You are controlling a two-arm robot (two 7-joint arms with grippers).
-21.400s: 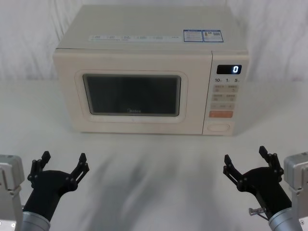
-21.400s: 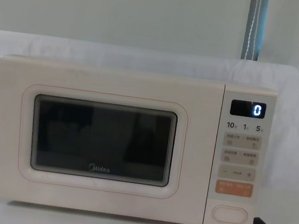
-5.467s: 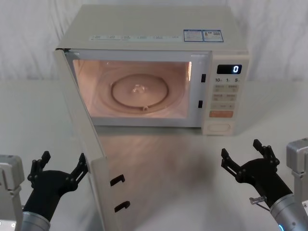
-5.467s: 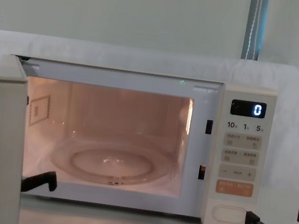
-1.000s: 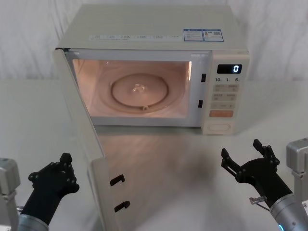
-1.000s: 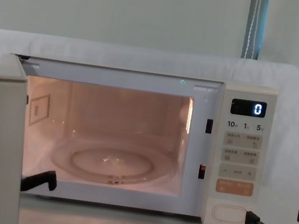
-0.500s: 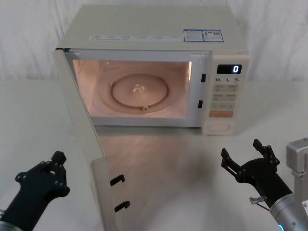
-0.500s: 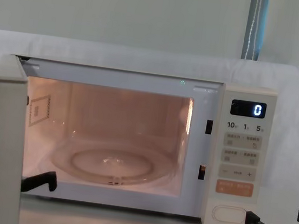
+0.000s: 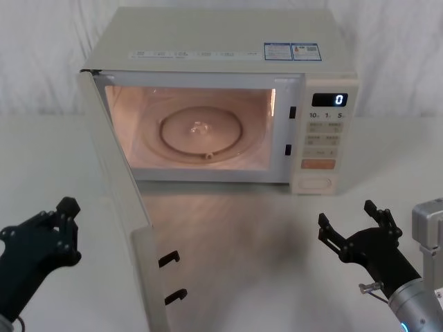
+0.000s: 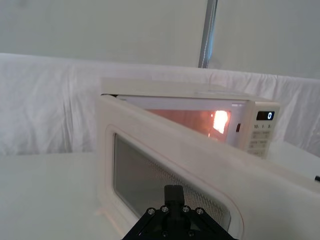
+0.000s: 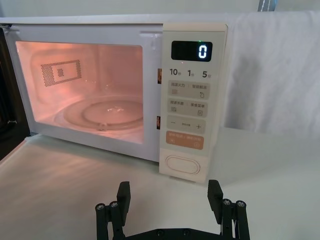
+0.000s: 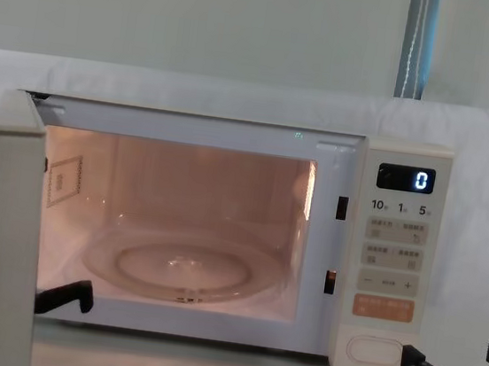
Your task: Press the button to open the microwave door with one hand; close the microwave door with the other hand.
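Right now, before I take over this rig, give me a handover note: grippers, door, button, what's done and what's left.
Left gripper: shut, raised above the table, outside the microwave door.
Right gripper: open, holding nothing, parked in front of the button, not touching it.
Door: swung wide open on its left hinge; cavity lit, turntable bare.
Done: door opened.
Left: push the door closed with the left gripper.
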